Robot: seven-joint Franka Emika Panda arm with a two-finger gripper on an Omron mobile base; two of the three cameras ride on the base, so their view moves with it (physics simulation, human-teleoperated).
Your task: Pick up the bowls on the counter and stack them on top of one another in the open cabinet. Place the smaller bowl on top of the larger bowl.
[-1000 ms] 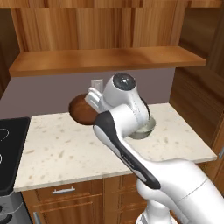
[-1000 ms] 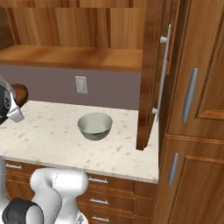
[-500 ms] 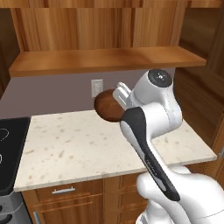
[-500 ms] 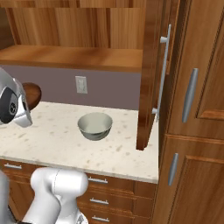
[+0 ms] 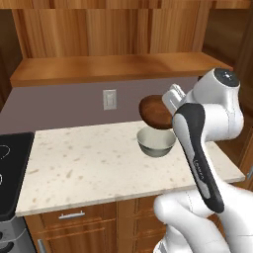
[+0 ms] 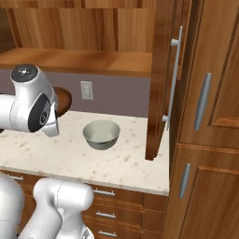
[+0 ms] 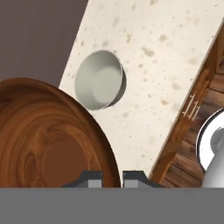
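Note:
The smaller bowl (image 5: 155, 112), dark reddish-brown wood, hangs tilted in the air to the left of the larger bowl (image 5: 156, 142). My gripper (image 7: 112, 178) is shut on its rim; in the hand view the smaller bowl (image 7: 43, 144) looms at the lower left. The pale grey-green larger bowl (image 6: 101, 134) rests upright on the beige counter (image 5: 84, 158), seen from above as the larger bowl (image 7: 99, 80). In the right base view the arm partly hides the smaller bowl (image 6: 64, 100). Above the counter, the open cabinet (image 5: 113, 66) has a bare wooden shelf.
A black stovetop (image 5: 10, 168) borders the counter on the left. A wall outlet (image 5: 109, 99) sits on the grey backsplash. The cabinet's open door (image 6: 161, 79) with a metal handle stands edge-on right of the larger bowl. Tall wooden cupboards fill the right side.
The arm has swung to the right, carrying the smaller bowl from near the outlet to a spot in the air still left of the larger bowl. The larger bowl has not moved.

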